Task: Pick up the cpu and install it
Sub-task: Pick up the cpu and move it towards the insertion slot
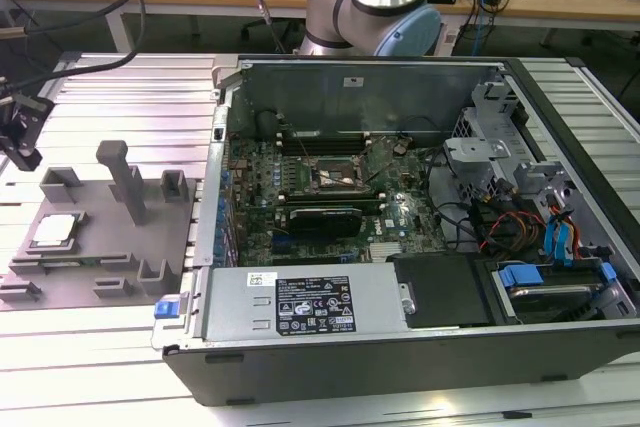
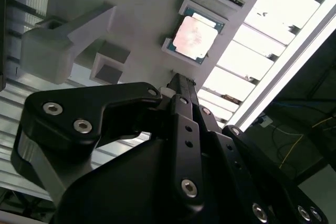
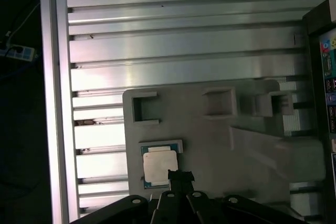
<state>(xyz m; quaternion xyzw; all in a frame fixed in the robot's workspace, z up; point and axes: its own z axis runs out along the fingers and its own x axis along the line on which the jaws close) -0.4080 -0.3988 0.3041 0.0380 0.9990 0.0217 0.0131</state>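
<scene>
The cpu (image 1: 55,230) is a small square chip with a silvery top. It lies flat in a recess of the grey fixture plate (image 1: 110,247) at the exterior view's left. My black gripper (image 1: 20,132) hangs above the plate's left end, clear of the chip. The chip shows in both wrist views, as the cpu (image 2: 195,38) and the cpu (image 3: 160,165). There the gripper (image 3: 180,176) has its fingertips (image 2: 178,81) drawn together, shut with nothing between them, a little short of the chip. The motherboard's black socket frame (image 1: 338,179) sits inside the open computer case (image 1: 400,77).
The fixture plate carries a tall grey post (image 1: 125,179) and several low blocks (image 1: 172,187) near the chip. The case wall (image 1: 215,147) rises to the plate's right. A ribbed aluminium table (image 1: 130,87) lies underneath. The power supply (image 1: 305,302) fills the case's front.
</scene>
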